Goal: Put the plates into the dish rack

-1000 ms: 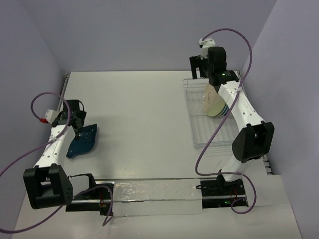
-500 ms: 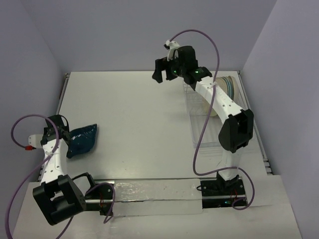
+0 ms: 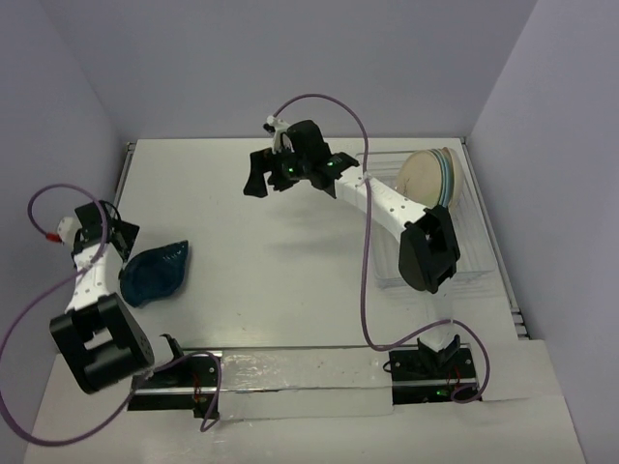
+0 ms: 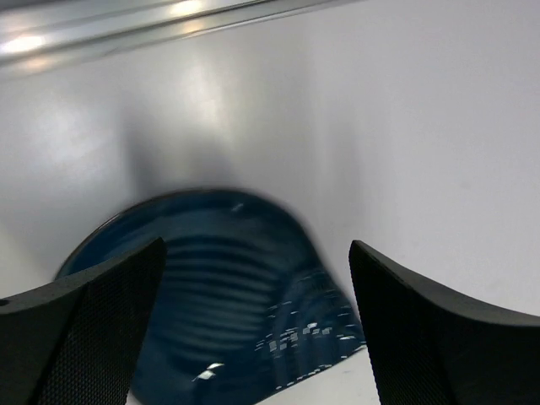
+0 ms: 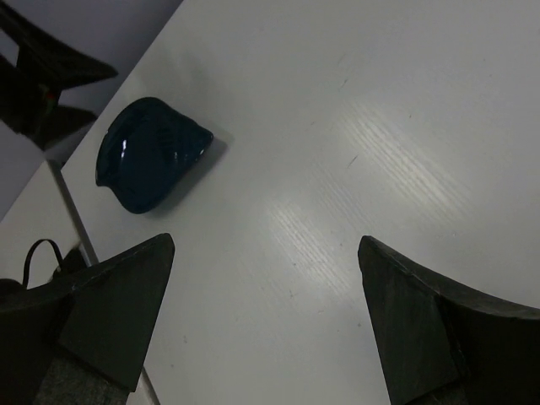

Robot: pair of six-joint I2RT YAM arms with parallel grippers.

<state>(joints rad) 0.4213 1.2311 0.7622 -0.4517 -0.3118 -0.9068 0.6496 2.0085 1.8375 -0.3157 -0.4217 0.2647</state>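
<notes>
**Blue plate sits just off your left tool**

The dark blue plate (image 3: 155, 273) lies on the table (image 3: 290, 280) at the left of the top view, just to the lower right of your left tool (image 3: 121, 240). That tool's fingers (image 4: 93, 312) are spread and hold nothing. In the left wrist view the plate shows low in frame between them. Its outline runs lower left to upper right and looks tipped.

Your right tool (image 3: 259, 180) is also spread and empty, and hangs well apart, so the left arm is nearer.

The dish rack (image 3: 479, 237) at far right holds the pale plates (image 3: 430, 176).

No writing is readable.
</notes>
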